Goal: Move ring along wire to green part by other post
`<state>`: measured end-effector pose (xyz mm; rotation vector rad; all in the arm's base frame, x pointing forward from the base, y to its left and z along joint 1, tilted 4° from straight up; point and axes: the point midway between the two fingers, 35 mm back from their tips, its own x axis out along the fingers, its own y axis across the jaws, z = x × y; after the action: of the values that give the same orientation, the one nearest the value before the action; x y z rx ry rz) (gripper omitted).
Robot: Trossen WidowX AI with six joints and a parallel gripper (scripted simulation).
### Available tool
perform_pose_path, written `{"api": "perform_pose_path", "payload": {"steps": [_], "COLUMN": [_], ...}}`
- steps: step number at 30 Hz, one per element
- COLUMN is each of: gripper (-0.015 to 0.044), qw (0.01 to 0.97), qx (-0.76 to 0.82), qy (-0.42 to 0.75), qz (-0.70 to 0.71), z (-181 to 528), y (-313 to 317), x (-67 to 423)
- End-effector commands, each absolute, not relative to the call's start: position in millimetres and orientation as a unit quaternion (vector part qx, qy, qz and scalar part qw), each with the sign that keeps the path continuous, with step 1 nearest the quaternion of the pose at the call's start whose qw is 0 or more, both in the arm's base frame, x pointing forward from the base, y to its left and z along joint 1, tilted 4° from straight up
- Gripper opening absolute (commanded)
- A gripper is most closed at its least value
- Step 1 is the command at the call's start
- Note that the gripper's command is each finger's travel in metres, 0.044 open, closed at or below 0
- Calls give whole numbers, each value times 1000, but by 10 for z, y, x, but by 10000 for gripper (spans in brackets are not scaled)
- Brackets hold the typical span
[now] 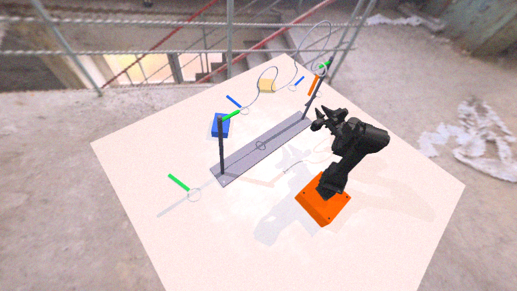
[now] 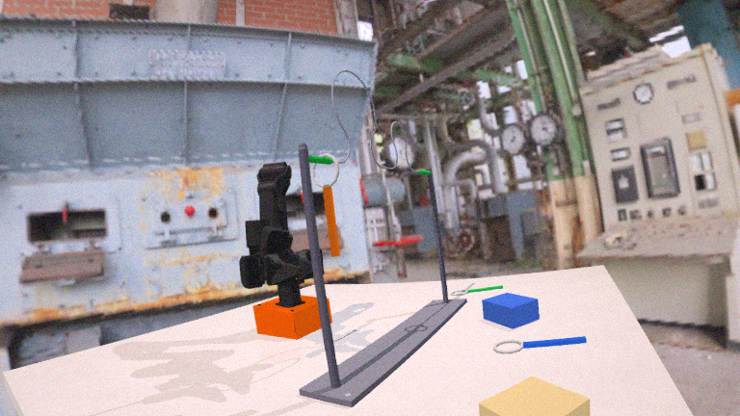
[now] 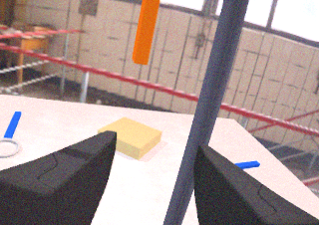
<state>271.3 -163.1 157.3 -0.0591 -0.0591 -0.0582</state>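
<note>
The ring [image 1: 318, 67] [image 2: 326, 169] with the orange handle [image 1: 312, 84] [image 2: 330, 221] [image 3: 150, 6] hangs on the green wire part [image 1: 324, 64] [image 2: 321, 159] beside one dark post [image 1: 314, 97] [image 2: 316, 258] [image 3: 213, 100]. The thin grey wire [image 1: 316, 28] [image 2: 340, 95] loops away to the other green part [image 1: 230, 115] [image 2: 424, 171] at the second post [image 1: 220, 143] [image 2: 437, 237]. My gripper [image 1: 319, 118] [image 3: 156, 148] is open and empty. It sits low, near the first post, below the handle's lower end and a little short of it. In the wrist view the handle hangs above the gap between my fingers.
A grey base plate [image 1: 266, 141] [image 2: 392, 351] carries both posts. Loose rings with green [image 1: 178, 182] [image 2: 483, 289] and blue [image 1: 233, 101] [image 2: 551, 342] handles lie on the table. A blue block [image 1: 225, 129] [image 2: 510, 309] and a yellow block [image 1: 266, 85] [image 2: 535, 398] [image 3: 132, 136] stand nearby.
</note>
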Motion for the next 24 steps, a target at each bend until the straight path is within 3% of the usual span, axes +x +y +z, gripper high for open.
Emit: {"api": "perform_pose_path", "payload": {"steps": [1,7,24], "gripper": [160,160,160], "qw": [999,996,996], "qx": [-27,-15,-15], "qy": [-38,-37,-39], "qz": [12,80,82], "z": [1747,1989,2018], "y": [-1639,-1632,-1621], "x": [2821,2959,3112]}}
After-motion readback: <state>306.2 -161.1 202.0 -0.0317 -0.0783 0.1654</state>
